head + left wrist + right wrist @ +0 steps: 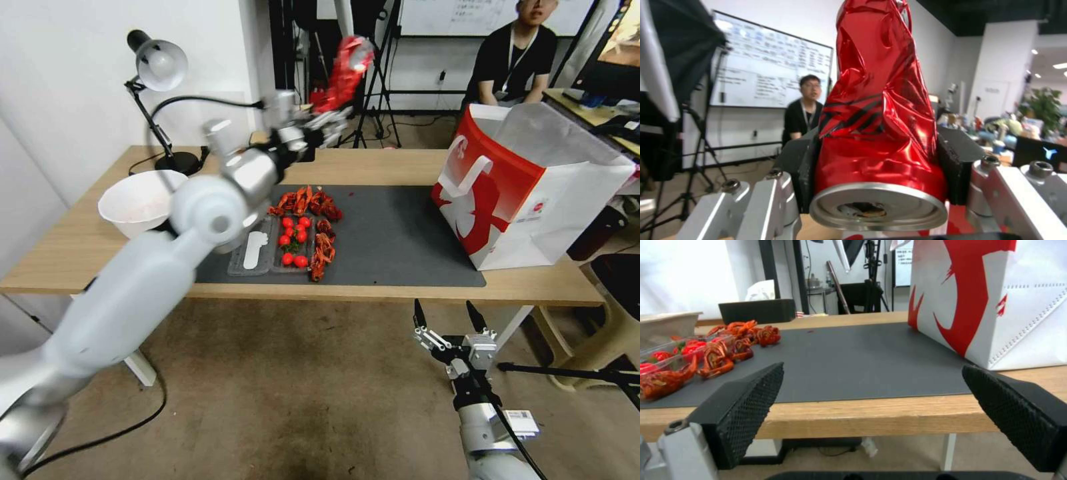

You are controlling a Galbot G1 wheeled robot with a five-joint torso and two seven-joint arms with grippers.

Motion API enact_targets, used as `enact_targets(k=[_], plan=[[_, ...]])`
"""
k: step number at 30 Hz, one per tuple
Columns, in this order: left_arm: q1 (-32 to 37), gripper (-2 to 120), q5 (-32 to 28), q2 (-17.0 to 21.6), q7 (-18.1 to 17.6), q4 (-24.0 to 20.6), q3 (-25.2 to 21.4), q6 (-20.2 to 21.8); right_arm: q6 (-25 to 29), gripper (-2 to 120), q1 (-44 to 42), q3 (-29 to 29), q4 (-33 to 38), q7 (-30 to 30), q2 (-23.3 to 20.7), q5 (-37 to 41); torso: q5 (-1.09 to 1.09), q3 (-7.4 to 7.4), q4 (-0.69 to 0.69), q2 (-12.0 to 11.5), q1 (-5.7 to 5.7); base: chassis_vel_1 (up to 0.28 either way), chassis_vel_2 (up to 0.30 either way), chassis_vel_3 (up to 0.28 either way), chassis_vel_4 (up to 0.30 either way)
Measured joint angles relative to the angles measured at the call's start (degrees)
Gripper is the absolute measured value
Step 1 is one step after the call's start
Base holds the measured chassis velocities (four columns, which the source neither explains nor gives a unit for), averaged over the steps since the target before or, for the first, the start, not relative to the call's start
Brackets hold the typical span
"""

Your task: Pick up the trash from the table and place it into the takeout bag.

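Desk lamp (157, 67), cherry tomatoes (294, 239), crayfish shells (307, 201).

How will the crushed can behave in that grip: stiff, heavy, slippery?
The can, clamped in the left gripper, looks thin and already buckled, so probably light and easily dented further. Its glossy skin may slip, though the creases likely help the pads bite.

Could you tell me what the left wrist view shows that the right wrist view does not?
Left wrist only: the left gripper shut on the crushed can, held in the air.

Right wrist only: the right gripper open and empty in front of the table edge, with the mat, crayfish shells and bag ahead.

Both: indoor room background beyond the table.
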Motion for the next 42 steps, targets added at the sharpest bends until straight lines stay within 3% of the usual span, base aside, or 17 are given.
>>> enact_targets(k=[6,10,12,14,18,22,26,42], plan=[[-11.46,51,1.98,-8.86,2.20,10.91,10.55,-0.04,0.08,100,-0.52,0.54,0.06,-0.02,1.31,-1.10,0.00,0.00,0.01,0.00,0.00,0.000,0.000,0.000,0.000],[-15.24,51,2.32,-12.81,2.34,14.78,14.46,-0.09,0.13,100,-0.68,0.57,0.22,-0.03,1.84,-1.55,0.01,0.00,0.00,0.00,0.00,0.000,0.000,0.000,0.000],[-19.20,51,2.88,-17.82,2.63,19.36,18.43,-0.22,0.37,100,-0.94,0.60,0.27,-0.09,2.44,-1.95,0.01,0.00,0.00,0.00,0.00,0.000,0.000,0.000,0.000],[-20.66,51,2.91,-20.11,2.87,21.49,19.42,-0.37,0.52,100,-1.08,0.74,0.27,-0.13,2.63,-2.02,0.01,0.00,0.00,0.00,0.00,0.000,0.000,0.000,0.000],[-25.81,51,2.94,-27.18,4.73,30.21,23.18,-1.80,1.35,100,-1.63,1.50,0.26,-0.46,2.94,-2.04,0.01,0.00,-0.01,0.01,-0.01,0.000,0.000,0.000,0.000],[-27.78,51,3.56,-30.18,5.71,34.90,24.71,-1.89,1.65,100,-1.72,1.75,0.07,-0.53,2.93,-2.04,0.01,0.00,0.00,0.01,-0.01,0.000,0.000,0.000,0.000],[-30.32,51,6.85,-35.26,7.89,42.89,26.98,-2.06,2.02,100,-1.75,2.12,-0.09,-0.57,2.88,-1.88,0.00,0.00,0.00,0.01,-0.01,0.000,0.000,0.000,0.000],[-31.82,51,15.69,-35.95,9.88,45.29,32.07,-0.98,2.83,100,-2.10,2.38,-0.74,-0.77,2.72,-1.68,-0.01,0.00,0.01,0.01,-0.01,0.000,0.000,0.000,0.000]])
